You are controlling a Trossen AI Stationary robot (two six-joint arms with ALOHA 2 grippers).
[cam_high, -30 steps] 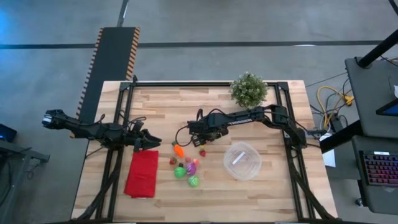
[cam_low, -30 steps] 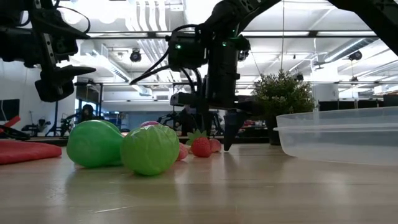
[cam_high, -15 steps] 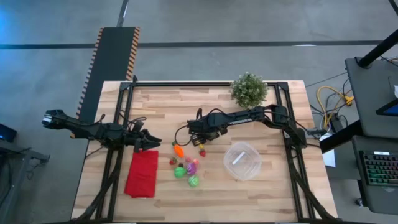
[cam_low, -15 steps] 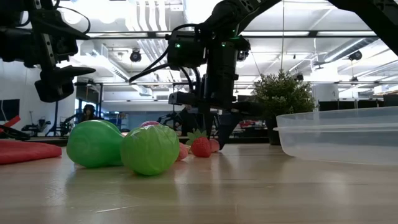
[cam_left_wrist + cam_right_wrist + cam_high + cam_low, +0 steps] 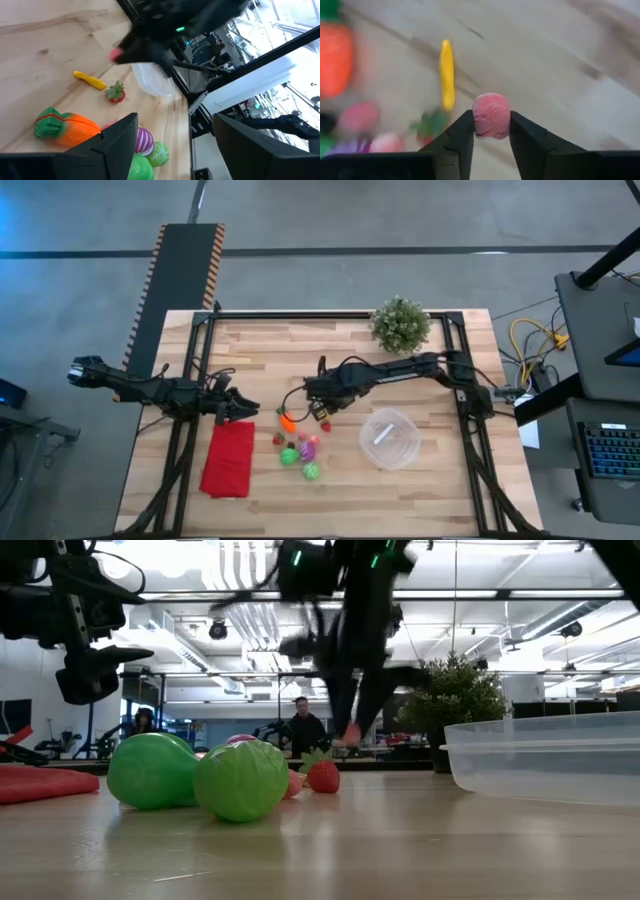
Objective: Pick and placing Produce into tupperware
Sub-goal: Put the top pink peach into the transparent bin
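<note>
The produce lies in a loose group at mid-table: an orange carrot (image 5: 288, 421), two green pieces (image 5: 289, 457), a purple one (image 5: 307, 447), a strawberry (image 5: 322, 775) and a thin yellow piece (image 5: 446, 75). My right gripper (image 5: 491, 117) hangs above this group, shut on a small pink piece (image 5: 491, 115) that is off the table. The clear round tupperware (image 5: 388, 438) stands to the group's right. My left gripper (image 5: 248, 408) waits open at the table's left, above the red cloth. My right gripper pinches the small pink piece (image 5: 491, 116) by its two opposite sides between its two fingers (image 5: 464, 134). The fingers come from above, pointing steeply down. The piece sits at their ends, lifted clear of the table (image 5: 350, 733).
A red folded cloth (image 5: 229, 458) lies near the left front. A green potted plant (image 5: 400, 323) stands at the far edge, behind the tupperware. Bare wood shows along the near edge. A person (image 5: 302, 730) stands in the room beyond the table.
My right gripper has shut its fingers on the pink piece beside the strawberry and risen with it, lifting it clear of the table. The strawberry and the other pieces have stayed where they were.
</note>
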